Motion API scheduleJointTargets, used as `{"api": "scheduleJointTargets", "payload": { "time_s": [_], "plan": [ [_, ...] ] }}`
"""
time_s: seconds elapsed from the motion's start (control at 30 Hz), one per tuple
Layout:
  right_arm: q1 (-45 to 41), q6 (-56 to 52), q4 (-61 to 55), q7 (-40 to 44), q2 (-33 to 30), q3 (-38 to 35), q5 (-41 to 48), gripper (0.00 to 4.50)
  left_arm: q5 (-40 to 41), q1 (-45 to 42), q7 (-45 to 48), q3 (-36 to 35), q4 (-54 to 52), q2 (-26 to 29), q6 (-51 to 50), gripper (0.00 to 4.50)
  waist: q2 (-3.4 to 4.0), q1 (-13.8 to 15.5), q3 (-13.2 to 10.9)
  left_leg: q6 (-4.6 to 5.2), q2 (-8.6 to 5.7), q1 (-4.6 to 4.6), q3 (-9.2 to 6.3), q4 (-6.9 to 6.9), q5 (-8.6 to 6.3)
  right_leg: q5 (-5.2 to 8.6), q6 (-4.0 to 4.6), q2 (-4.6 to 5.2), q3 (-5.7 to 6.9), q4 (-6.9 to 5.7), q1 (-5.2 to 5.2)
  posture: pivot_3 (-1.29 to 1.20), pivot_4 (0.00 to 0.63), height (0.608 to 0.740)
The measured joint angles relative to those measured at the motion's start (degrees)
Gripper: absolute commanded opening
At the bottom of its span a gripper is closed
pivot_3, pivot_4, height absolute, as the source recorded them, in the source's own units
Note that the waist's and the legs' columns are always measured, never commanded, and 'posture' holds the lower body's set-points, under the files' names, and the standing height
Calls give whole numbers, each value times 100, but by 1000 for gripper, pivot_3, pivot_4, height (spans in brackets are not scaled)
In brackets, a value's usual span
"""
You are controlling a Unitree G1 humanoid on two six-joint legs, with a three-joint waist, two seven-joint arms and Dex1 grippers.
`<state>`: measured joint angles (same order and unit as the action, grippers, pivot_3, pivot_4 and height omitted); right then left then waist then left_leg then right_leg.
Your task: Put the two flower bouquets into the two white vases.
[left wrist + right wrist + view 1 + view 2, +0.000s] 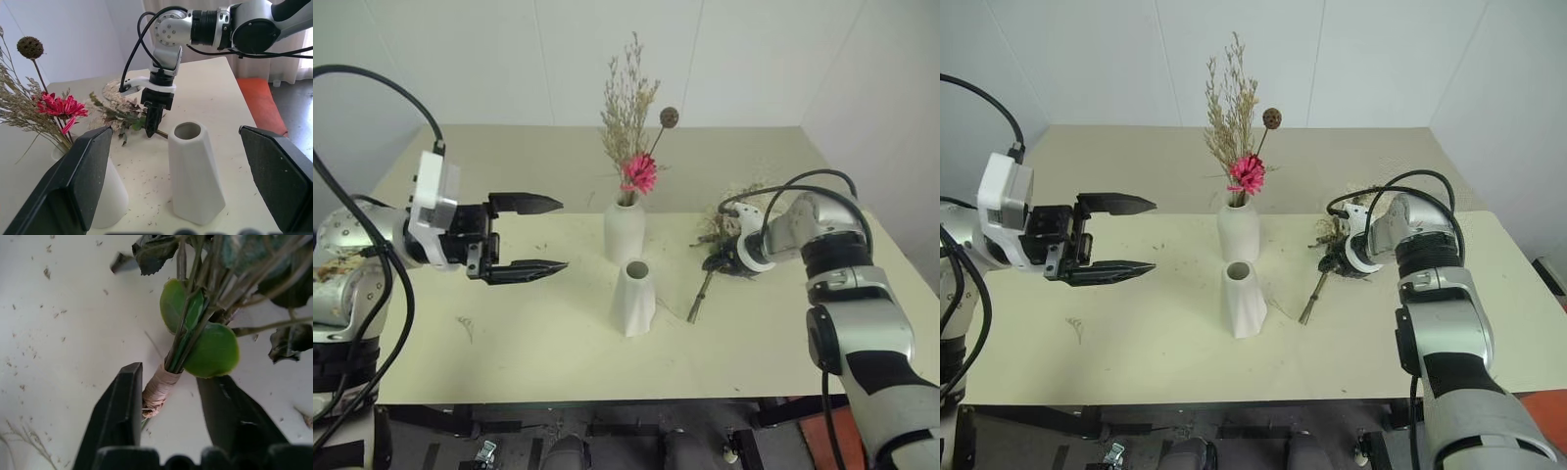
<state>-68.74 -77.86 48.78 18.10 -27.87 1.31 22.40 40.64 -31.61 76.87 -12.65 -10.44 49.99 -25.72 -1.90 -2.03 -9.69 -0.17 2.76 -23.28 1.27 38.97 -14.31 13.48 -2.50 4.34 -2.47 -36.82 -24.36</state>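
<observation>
My right jaws (168,396) stand over the bushy cream-white and green bouquet (736,217), which lies flat on the pale table (509,343) to the right of both vases. Its tan-wrapped stem binding (159,389) sits between the two black fingers, touching the one finger and clear of the other; the jaws are partly closed but I judge the grip not yet made. The stem's long axis runs from the bare end nearest the cone-shaped white ceramic vase (633,296) back up to the blooms. That vase is empty, mouth up, near the stem end. My right arm is far the nearer to the bouquet.

My left jaws (527,236) hang wide open and empty, level, well left of the vases.

The slim bunch with pink bloom, tan grasses and brown seed ball (636,137) already stands in the rounded white vase (625,230).

No writing or brand can be read.
</observation>
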Motion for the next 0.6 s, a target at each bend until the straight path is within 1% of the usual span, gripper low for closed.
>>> {"api": "scheduleJointTargets", "payload": {
  "time_s": [0.07, 0.1, 0.27, 0.4, 0.47, 0.53, 0.6],
  "plan": [
    [-32, 165, 167, 2, 13, -120, -108, 464, 23, 18, 1, 0, -2, 28, -63, 4500, 0, -24, 0, 0, 0, 0, 0, 0, 0, 0, 0, 0, 0, -1, 0, 0, 150, 740],
    [-37, 243, 233, -6, 13, -210, -144, 270, 24, 31, 5, 0, -3, 48, -71, 4500, 0, -34, 0, 0, 0, 1, 0, 0, 0, 0, 0, 0, 0, -1, 0, 0, 150, 740],
    [-52, 358, 394, -161, 9, -591, -261, 246, 141, 36, 39, 0, -2, 142, -116, 4500, 0, -47, 0, 0, 0, 2, 0, -2, 0, 0, 0, 0, -1, 0, 0, 0, 150, 740],
    [46, 395, 173, -539, -43, -1129, -319, 246, 223, 35, 85, 0, 5, 183, -206, 4500, 1, -46, -1, 0, 0, 1, 0, -4, 0, 0, 0, 0, 0, 1, -1, 0, 150, 740],
    [310, 470, -348, -776, -79, -1457, -315, 246, 240, 45, 83, -4, 6, 206, -251, 4500, 1, -32, -1, 0, 0, 0, -2, -6, 0, 0, 0, 0, 2, 3, 1, 0, 150, 740],
    [853, 733, -1306, -921, -72, -1785, -302, 246, 296, 123, 81, -37, -3, 240, -336, 4500, 1, -17, -1, 0, 0, -3, -3, -9, 0, 0, -1, 2, 2, 3, -1, 0, 150, 740],
    [1617, 1286, -2571, -918, -13, -2041, -274, 246, 427, 241, 82, -110, -14, 265, -453, 4500, 1, -6, -1, 0, 1, -8, -5, -14, 0, 0, -3, 2, 5, 2, -2, 0, 150, 740]
  ]
}}
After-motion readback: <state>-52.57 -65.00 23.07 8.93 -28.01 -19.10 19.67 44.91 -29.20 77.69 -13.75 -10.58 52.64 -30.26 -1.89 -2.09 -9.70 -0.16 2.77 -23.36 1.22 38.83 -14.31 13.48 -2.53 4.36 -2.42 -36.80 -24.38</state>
